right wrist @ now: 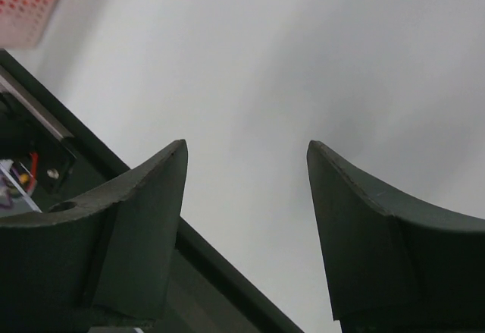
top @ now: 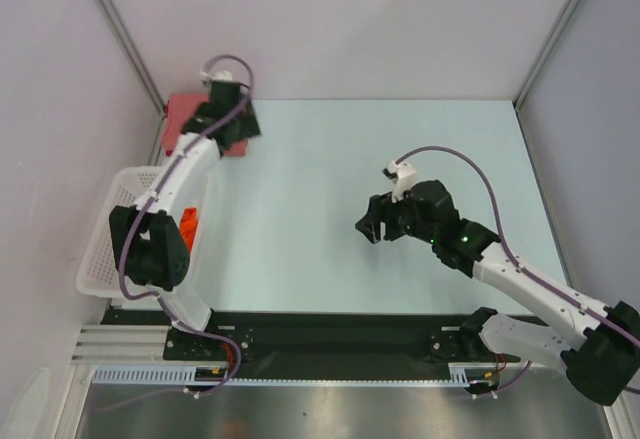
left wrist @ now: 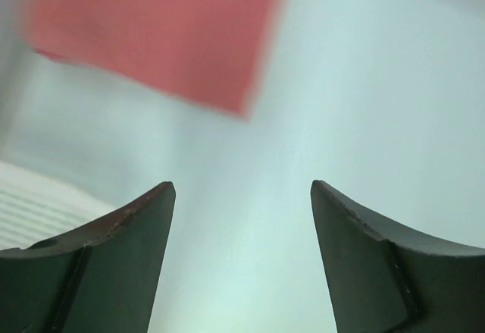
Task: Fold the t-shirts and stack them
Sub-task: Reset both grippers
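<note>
We find one folded pink t-shirt (top: pixel 183 119) at the far left corner of the bench (top: pixel 300 159), our left claw (left wrist: pixel 242 196) and right claw (right wrist: pixel 246 155) both spread and empty, while an orange t-shirt (top: pixel 188 224) in the basket (top: pixel 100 269) at the left edge looks unfolded.

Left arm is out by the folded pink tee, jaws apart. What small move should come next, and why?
Probably draw the left gripper back toward the basket. It is open and empty, the salmon-pink t-shirt lies folded flat in the far-left corner, and orange cloth shows in the basket, seemingly waiting to be folded.
</note>
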Tool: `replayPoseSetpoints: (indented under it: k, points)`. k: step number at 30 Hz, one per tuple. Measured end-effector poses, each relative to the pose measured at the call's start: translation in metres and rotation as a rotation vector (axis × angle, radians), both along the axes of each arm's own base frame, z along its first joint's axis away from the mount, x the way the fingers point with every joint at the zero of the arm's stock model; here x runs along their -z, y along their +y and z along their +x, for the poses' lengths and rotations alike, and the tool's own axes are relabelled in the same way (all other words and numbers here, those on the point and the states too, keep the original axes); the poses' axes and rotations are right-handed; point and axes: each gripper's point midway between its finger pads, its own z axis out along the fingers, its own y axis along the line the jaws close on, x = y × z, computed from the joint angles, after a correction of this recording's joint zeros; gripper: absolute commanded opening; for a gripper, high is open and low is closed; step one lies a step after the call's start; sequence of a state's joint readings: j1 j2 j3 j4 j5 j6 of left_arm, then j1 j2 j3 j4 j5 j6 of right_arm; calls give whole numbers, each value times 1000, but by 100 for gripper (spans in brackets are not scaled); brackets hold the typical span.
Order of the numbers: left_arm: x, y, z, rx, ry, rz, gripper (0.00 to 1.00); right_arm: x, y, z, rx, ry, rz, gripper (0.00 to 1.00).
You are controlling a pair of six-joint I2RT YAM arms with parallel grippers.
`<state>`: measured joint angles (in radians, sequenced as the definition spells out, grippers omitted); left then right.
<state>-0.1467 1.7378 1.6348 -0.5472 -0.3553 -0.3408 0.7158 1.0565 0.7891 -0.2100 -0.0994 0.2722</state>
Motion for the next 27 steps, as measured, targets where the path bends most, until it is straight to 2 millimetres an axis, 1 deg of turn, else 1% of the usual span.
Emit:
replayPoseSetpoints:
  k: [1, 2, 3, 4, 7, 8, 9, 10, 12, 14, 15, 16, 17, 18, 19, 21, 22, 24, 25, 27]
  points:
    - [16, -38, -18, 85, 41, -27, 79, -2, -5, -1, 25, 12, 26, 70]
    - [32, -69, -39, 161, 92, -49, 79, -3, -10, -3, 46, 23, 48, 70]
    - [44, -94, -56, 225, 130, -65, 79, -3, -16, -4, 71, 35, 77, 71]
    - [58, -125, -78, 304, 167, -90, 80, -3, -22, -5, 99, 51, 104, 72]
    - [94, -190, -154, 514, 266, -197, 80, 3, -38, -13, 173, 106, 188, 77]
    - [105, -202, -180, 568, 297, -246, 80, 6, -43, -16, 195, 123, 210, 79]
    - [113, -211, -201, 609, 305, -313, 80, 12, -48, -20, 222, 148, 240, 90]
    - [120, -213, -218, 629, 313, -369, 81, 18, -51, -25, 247, 174, 276, 99]
    - [134, -211, -254, 648, 306, -522, 81, 35, -57, -36, 287, 232, 323, 100]
    - [139, -206, -280, 651, 276, -644, 84, 49, -63, -45, 333, 284, 384, 100]
    - [136, -205, -291, 659, 235, -716, 84, 56, -66, -49, 361, 306, 424, 100]
    - [133, -204, -298, 666, 203, -768, 87, 61, -69, -53, 387, 325, 468, 100]
    - [127, -204, -306, 678, 161, -827, 87, 66, -71, -56, 406, 339, 497, 100]
    - [116, -205, -312, 699, 93, -910, 87, 69, -73, -58, 428, 353, 543, 100]
    - [112, -205, -317, 709, 57, -960, 87, 72, -75, -59, 453, 366, 592, 100]
    - [95, -203, -327, 729, -38, -1093, 87, 78, -78, -61, 493, 399, 687, 100]
    - [82, -203, -331, 741, -81, -1158, 91, 71, -77, -61, 496, 399, 749, 100]
    - [51, -200, -337, 776, -167, -1248, 91, 56, -77, -61, 494, 400, 830, 100]
    - [28, -196, -342, 812, -242, -1294, 91, 49, -77, -62, 486, 397, 867, 100]
    - [-5, -190, -352, 881, -356, -1351, 93, 47, -74, -65, 484, 424, 887, 99]
